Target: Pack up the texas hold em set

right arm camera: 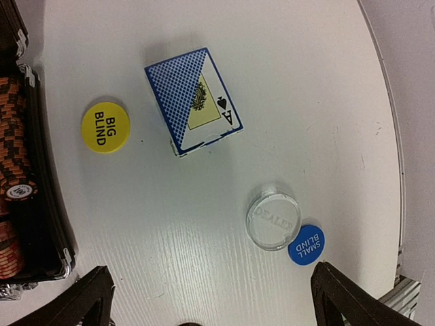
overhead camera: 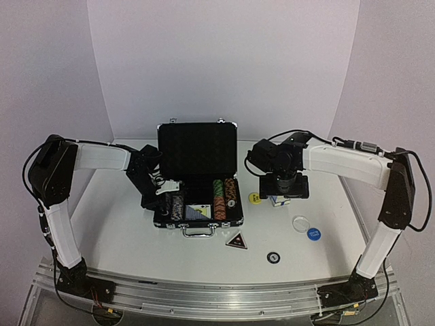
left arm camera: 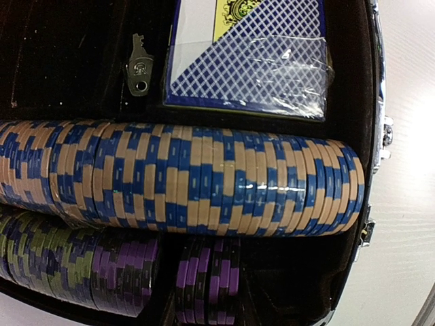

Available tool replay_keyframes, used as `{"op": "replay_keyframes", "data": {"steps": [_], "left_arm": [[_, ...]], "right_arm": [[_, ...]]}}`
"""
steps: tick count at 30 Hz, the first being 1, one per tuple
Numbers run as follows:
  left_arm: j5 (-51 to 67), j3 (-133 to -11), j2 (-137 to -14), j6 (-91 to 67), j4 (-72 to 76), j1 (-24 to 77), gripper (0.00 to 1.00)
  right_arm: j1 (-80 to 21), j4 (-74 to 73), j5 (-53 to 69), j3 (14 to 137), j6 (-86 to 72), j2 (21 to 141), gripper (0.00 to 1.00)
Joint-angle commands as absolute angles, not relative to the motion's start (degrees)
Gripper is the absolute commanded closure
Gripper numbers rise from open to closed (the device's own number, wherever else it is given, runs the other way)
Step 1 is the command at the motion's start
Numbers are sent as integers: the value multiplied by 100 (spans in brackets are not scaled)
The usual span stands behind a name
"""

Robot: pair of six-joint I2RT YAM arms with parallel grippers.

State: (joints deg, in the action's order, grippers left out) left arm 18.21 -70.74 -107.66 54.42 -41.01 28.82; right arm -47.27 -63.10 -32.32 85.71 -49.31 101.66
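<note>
Hovering wide open and empty, the right gripper [right arm camera: 217, 299] has the loose deck [right arm camera: 194, 100], yellow disc [right arm camera: 105, 127], clear disc [right arm camera: 273, 221] and blue disc [right arm camera: 306, 244] beneath it, unpacked. Chips [left arm camera: 183, 180] and a second deck [left arm camera: 248, 68] sit in the briefcase [overhead camera: 197, 146] under the left gripper [overhead camera: 158, 191], which is partly open; the triangular marker [overhead camera: 236, 240] lies outside.

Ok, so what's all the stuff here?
briefcase: one, black, silver-edged, open, centre
poker chips: several rows, striped multicoloured, in briefcase
key: one, grey, in briefcase
card decks: two, blue, one in briefcase, one outside
Big Blind disc: one, yellow, beside loose deck
Small Blind disc: one, blue, right side
Dealer disc: one, clear, beside it
triangular marker: one, dark, before briefcase
round token: one, black, near front
left gripper: one, black, over chips
right gripper: one, black, open above loose deck
</note>
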Motion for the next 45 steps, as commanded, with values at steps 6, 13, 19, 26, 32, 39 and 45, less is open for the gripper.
{"op": "replay_keyframes", "data": {"steps": [6, 13, 19, 26, 32, 39, 45], "left_arm": [[1727, -7355, -10484, 5440, -4131, 2850, 74], [1731, -7339, -10195, 5570, -4258, 2848, 72], [1671, -7384, -9968, 5638, -4328, 2849, 71], [2048, -7526, -9453, 5872, -4558, 2848, 38], [2731, -8351, -9161, 5330, -4190, 2848, 1], [2784, -9607, -9683, 1649, -1873, 3169, 0], [2296, -8601, -9381, -1777, -735, 3269, 0]], "right_arm": [[-4703, -6443, -3118, 8906, -4736, 10389, 2], [-4709, -6450, -3129, 8956, -4659, 10475, 2], [-4704, -6447, -3119, 9008, -4623, 10518, 2], [-4703, -6443, -2957, 8991, -4541, 10478, 2], [-4704, -6402, -2707, 8614, -4537, 10221, 2], [-4712, -5523, -1566, 7300, -4402, 9637, 2], [-4718, -4979, -945, 6126, -4025, 8870, 5]]}}
